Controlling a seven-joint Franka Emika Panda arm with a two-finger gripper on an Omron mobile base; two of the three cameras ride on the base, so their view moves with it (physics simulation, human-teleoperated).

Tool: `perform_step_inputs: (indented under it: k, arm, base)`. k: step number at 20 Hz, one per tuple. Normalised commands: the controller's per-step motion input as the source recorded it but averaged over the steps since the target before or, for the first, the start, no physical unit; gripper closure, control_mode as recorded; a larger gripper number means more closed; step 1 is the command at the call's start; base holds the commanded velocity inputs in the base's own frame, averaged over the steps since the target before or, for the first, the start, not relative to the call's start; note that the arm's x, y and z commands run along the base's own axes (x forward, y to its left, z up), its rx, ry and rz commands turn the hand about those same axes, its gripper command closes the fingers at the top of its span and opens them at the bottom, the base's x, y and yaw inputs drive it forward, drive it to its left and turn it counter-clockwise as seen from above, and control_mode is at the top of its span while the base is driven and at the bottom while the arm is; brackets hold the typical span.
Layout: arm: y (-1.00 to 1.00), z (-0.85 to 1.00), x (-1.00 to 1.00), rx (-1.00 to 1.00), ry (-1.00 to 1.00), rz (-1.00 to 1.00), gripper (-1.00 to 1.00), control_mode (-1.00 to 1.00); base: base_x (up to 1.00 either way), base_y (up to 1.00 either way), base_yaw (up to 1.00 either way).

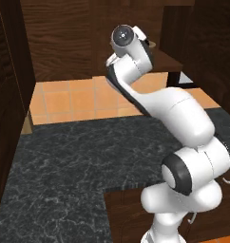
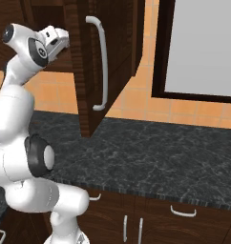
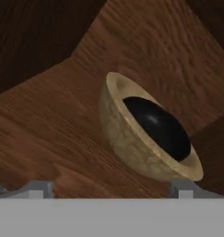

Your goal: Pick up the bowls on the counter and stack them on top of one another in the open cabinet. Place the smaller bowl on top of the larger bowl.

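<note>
Fingertips (image 3: pixel 40 189) of the hand (image 3: pixel 111 192) stand apart, released, just short of the tan bowl (image 3: pixel 127 139) on the cabinet shelf (image 3: pixel 49 134), black bowl (image 3: pixel 158 127) nested inside; a careless retreat could clip the rim and upset the stack.

Wide tan wood-coloured bowl (image 3: pixel 132 139) sits on plain wooden cabinet shelf (image 3: pixel 49 134), small glossy black bowl (image 3: pixel 158 127) nested inside; both block shelf's middle. Bare shelf boards free beside tan bowl. Dark wood-grain cabinet walls (image 3: pixel 35 32) close in behind. Open dark brown cabinet door (image 2: pixel 108 62) with pale handle juts over dark marbled stone desk (image 2: pixel 155 157), walling off one side. Desk surface open below.
</note>
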Motion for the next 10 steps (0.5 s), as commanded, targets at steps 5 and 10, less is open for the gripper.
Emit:
perform_step_inputs:
  k: [5,10]
  arm:
    - [-0.37,-1.00,-1.00,-0.01,-0.28,0.00,-1.00,-1.00]
    - [-0.94,-1.00,-1.00,0.00,-0.11,-0.01,-1.00,-1.00]
  base:
    - [0.00,0.00,0.00]
    - [0.00,0.00,0.00]
